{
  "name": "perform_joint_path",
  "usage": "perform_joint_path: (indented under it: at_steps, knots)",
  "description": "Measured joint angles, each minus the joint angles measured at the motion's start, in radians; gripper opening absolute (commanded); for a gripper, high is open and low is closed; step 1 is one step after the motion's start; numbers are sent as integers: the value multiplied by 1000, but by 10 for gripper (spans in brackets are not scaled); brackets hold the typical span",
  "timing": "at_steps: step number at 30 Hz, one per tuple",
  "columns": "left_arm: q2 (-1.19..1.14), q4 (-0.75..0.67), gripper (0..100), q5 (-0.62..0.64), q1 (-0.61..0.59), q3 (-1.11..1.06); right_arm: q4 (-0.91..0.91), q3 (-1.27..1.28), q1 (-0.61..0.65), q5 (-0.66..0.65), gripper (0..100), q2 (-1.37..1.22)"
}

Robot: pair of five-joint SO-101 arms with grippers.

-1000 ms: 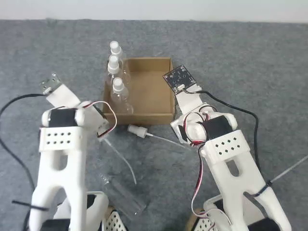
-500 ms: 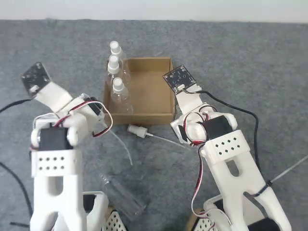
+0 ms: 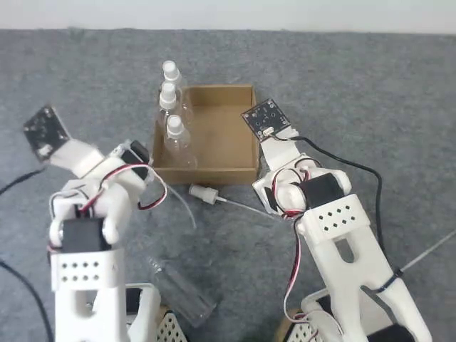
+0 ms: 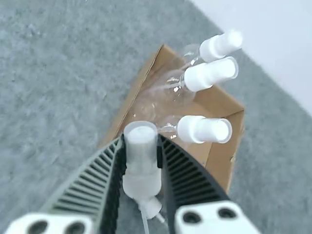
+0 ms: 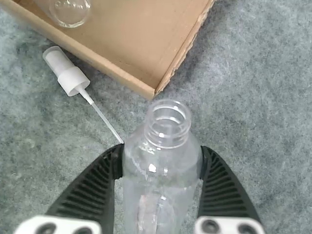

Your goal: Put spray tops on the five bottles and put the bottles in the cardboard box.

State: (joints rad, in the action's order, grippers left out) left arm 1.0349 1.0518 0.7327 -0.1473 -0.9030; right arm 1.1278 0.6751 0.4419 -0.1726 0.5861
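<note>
My left gripper [image 4: 141, 141] is shut on a white spray top [image 4: 140, 165], whose thin tube [image 3: 187, 210] hangs down in the high view. It hovers just outside the near left corner of the cardboard box [image 4: 214, 105]. Three capped bottles [image 3: 177, 135] stand in a row along the box's left side [image 3: 214, 142]. My right gripper [image 5: 161, 156] is shut on a clear open-necked bottle [image 5: 163, 141], held at a slant just off the box's near right corner [image 5: 156, 90]. A loose spray top [image 3: 203, 192] lies on the carpet in front of the box.
An empty clear bottle [image 3: 182, 288] lies on its side by the left arm's base. Grey carpet [image 3: 370, 85] covers the table. The loose top's long tube [image 5: 105, 122] runs toward the held bottle. The box's right half is bare.
The left arm has risen and turned its wrist, carrying the spray top and its tube along. The right arm has stayed put with the bottle.
</note>
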Motion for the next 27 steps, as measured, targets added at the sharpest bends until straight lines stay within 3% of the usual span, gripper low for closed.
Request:
perform_joint_path:
  at_steps: [11,27]
  knots:
    - [233,-127,10,37,0,-173,0,0,0,0,90,0]
    - [376,-133,10,41,0,-252,0,46,0,3,90,192]
